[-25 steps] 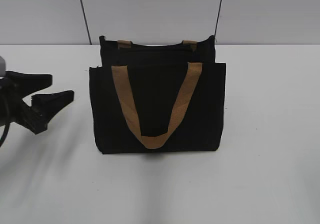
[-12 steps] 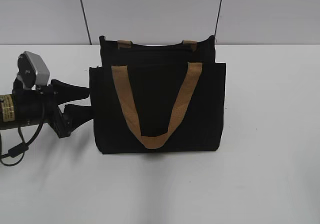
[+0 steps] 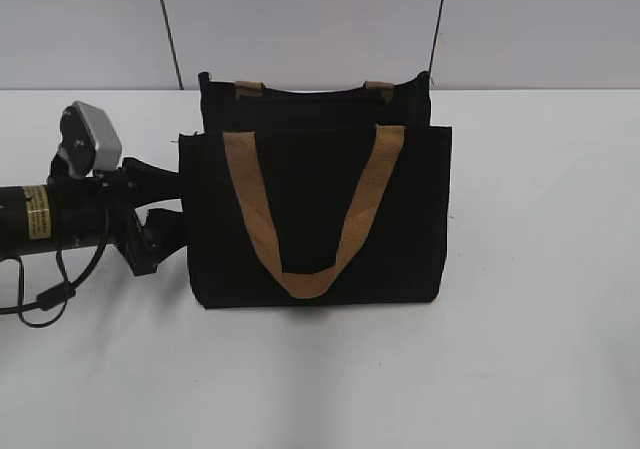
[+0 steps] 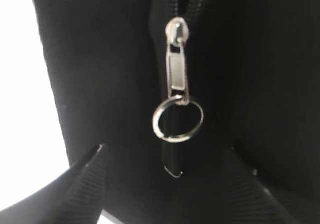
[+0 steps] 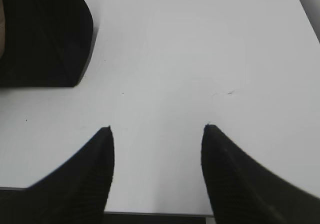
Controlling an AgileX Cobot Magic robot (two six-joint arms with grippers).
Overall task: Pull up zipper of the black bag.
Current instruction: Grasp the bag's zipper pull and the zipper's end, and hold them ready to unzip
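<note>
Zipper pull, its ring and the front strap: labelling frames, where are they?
zipper pull [image 4: 178, 74], left wrist view, flat silver tab.
ring [image 4: 178, 120], left wrist view, wire hoop.
front strap [image 3: 312, 281], exterior view, bottom of loop.

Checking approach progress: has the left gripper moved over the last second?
Yes. The left gripper moved rightward, up to the black bag's left side; the bag stayed put.

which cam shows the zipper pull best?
Left wrist view: the zipper fills the frame, silver tab and ring clear between the open left gripper. Exterior shows only the black bag, no pull visible. Right wrist: table and bag corner only.
</note>
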